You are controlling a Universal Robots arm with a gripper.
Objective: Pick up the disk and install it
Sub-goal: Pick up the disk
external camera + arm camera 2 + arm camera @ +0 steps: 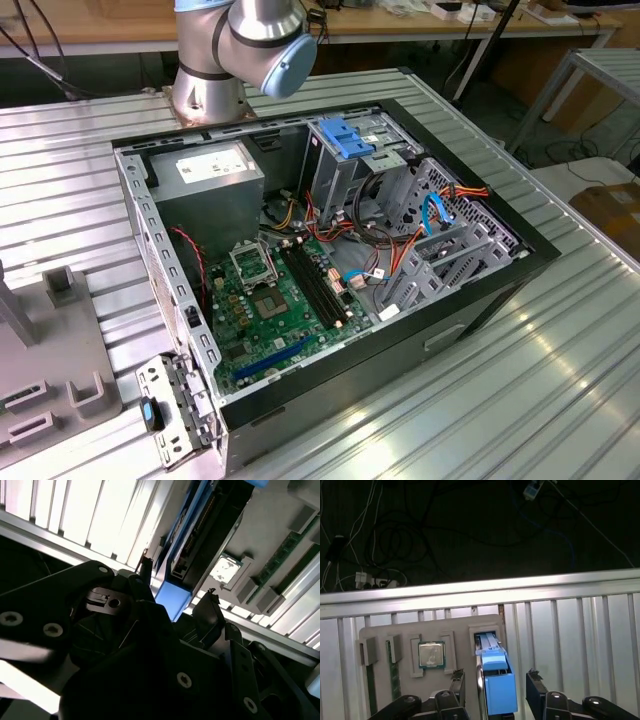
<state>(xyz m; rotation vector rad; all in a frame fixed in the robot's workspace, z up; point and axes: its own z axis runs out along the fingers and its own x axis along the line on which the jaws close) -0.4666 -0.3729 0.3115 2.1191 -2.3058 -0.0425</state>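
Disk (496,680) on edge in grey tray (385,630) slot, btwn spread jaws, CPU (431,655) beside, cables (395,545) beyond

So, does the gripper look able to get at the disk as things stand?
Probably yes: the gripper is open, one finger each side of the disk standing in the tray, nothing between.

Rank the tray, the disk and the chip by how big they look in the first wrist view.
1. tray
2. disk, which sticks up nearer the camera, so it may look bigger than it is
3. chip
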